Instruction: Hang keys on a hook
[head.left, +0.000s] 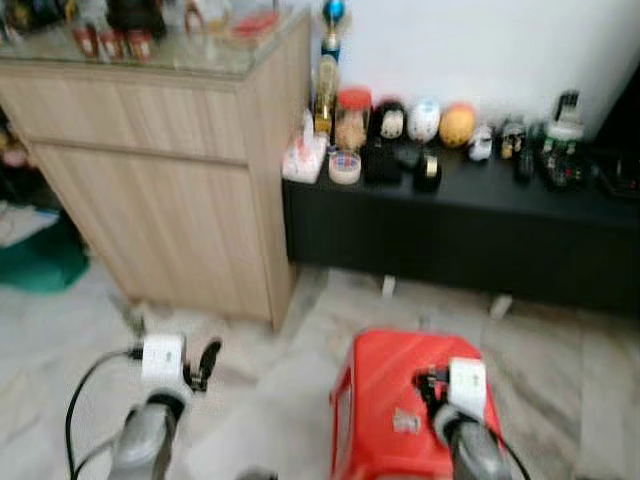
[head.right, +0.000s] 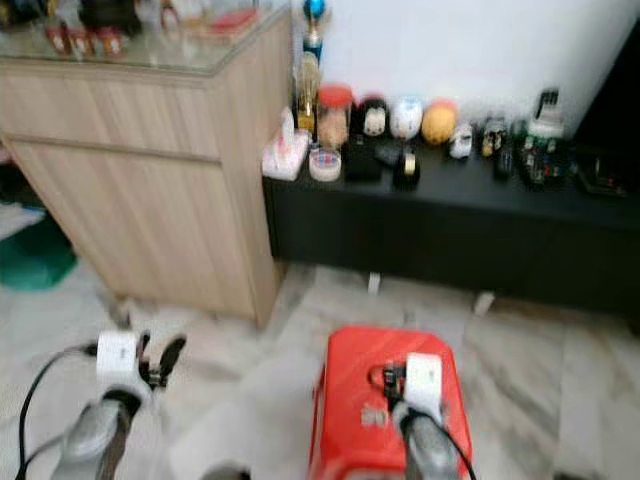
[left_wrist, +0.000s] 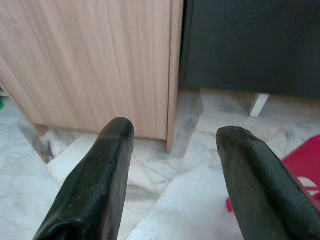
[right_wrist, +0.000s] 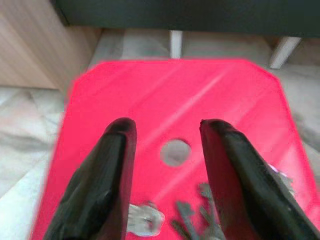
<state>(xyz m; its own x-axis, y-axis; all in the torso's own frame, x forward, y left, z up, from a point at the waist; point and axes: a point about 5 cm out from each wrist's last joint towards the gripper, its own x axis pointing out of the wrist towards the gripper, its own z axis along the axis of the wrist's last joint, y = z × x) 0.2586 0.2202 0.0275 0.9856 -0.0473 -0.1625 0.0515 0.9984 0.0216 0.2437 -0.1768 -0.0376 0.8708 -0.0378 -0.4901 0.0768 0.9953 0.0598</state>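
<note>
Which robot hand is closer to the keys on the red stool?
The right. The right gripper hangs open just above the bunch of metal keys on the red plastic stool. The left gripper, also open, is off to the side over the marble floor.

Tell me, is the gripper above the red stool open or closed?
Open: the right gripper has a clear gap between its black fingers, holding nothing, above the red plastic stool.
</note>
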